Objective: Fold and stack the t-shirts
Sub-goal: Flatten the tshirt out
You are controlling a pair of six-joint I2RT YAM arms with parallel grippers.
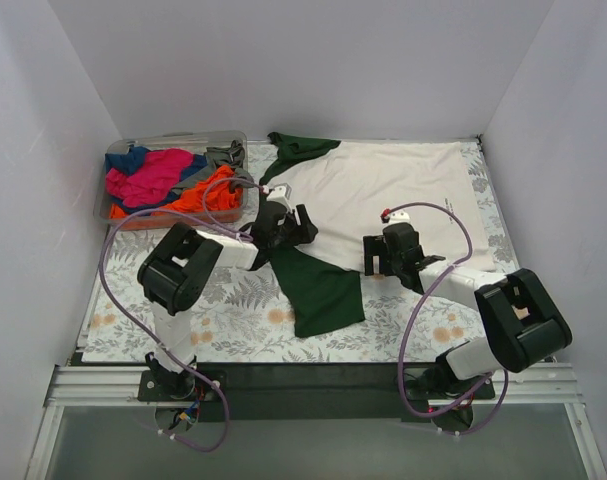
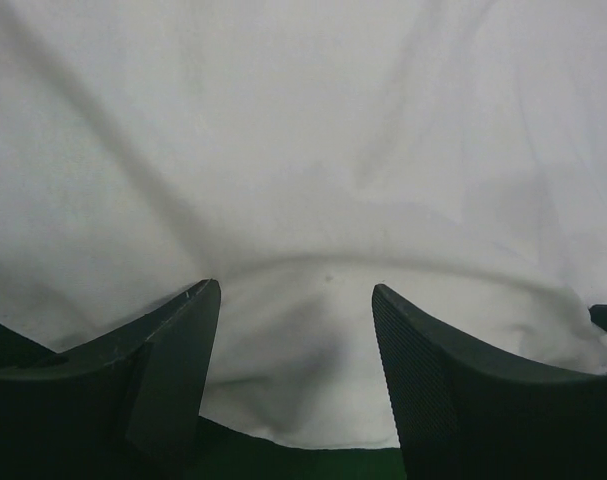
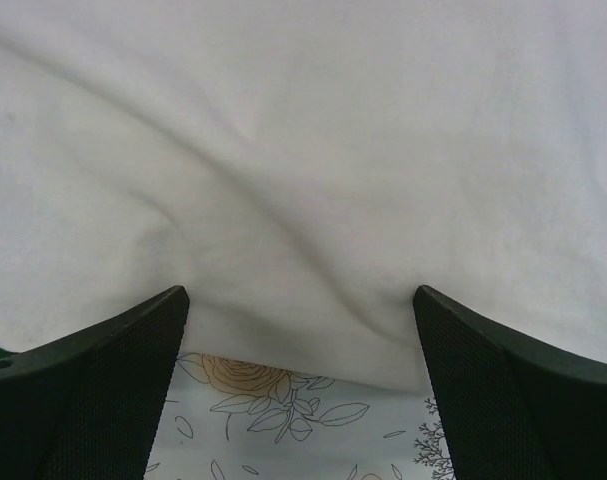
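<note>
The large cream t-shirt (image 1: 383, 185) lies spread on the table, one dark green sleeve (image 1: 321, 285) toward the front, the other (image 1: 298, 150) at the back left. My left gripper (image 1: 288, 222) is partly open over the shirt's left edge; its view shows cream cloth (image 2: 303, 180) between the fingers (image 2: 173, 350) and green cloth at the bottom. My right gripper (image 1: 403, 255) is open at the shirt's near edge; its view shows the cream hem (image 3: 303, 200) between the fingers (image 3: 483, 380). Magenta, orange, blue and grey tees (image 1: 163, 180) are piled in the bin.
A clear plastic bin (image 1: 111, 215) stands at the back left. The table wears a floral cloth (image 1: 233, 315), also seen under the hem in the right wrist view (image 3: 283, 420). White walls enclose the left, back and right sides.
</note>
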